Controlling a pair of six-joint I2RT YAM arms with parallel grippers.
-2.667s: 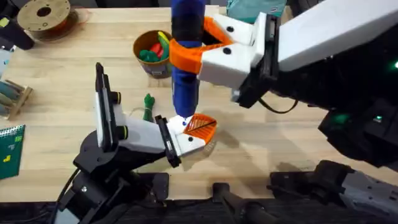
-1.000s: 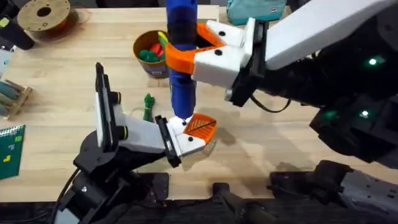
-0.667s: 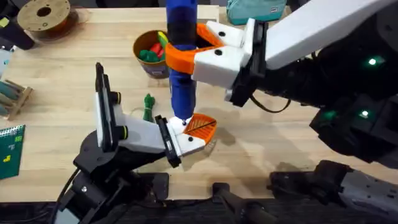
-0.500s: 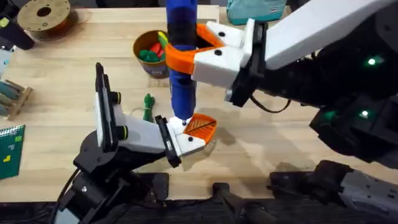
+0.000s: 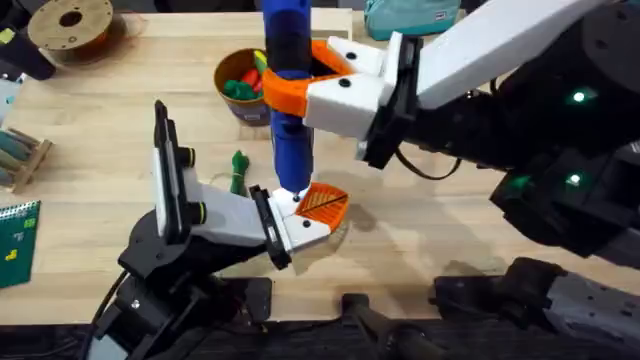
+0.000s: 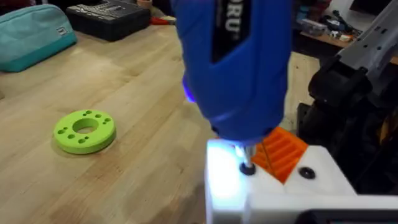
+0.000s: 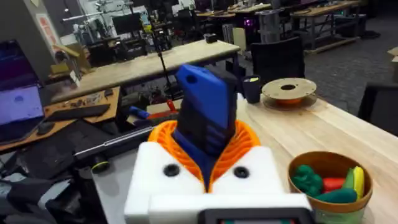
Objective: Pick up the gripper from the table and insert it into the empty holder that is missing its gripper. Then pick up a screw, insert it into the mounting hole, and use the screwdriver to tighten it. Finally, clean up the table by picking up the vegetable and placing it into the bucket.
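My right gripper [image 5: 292, 85] is shut on the blue screwdriver [image 5: 292, 135], which it holds upright over the table's middle. In the right wrist view the screwdriver [image 7: 204, 112] stands between the orange pads of the right gripper [image 7: 208, 146]. Its lit bit rests on a screw [image 6: 247, 168] in the white gripper part with an orange ribbed pad [image 6: 283, 152], at the end of my left arm. The left gripper [image 5: 312, 214] lies low under the screwdriver [image 6: 239, 62]. The dark-green vegetable [image 5: 238, 170] lies on the wood just left of it. The bucket [image 5: 222, 70] stands behind, holding toy vegetables.
A bright green ring [image 6: 84, 130] lies on the table beyond the screwdriver. A teal pouch [image 5: 412, 14] sits at the back, a filament spool [image 5: 72, 25] at the back left. A wooden rack [image 5: 20, 155] and a green board [image 5: 15, 240] occupy the left edge.
The right arm and the screwdriver's upper end have shifted slightly left. The bit stays on the same spot over the left gripper. The left arm has not moved.
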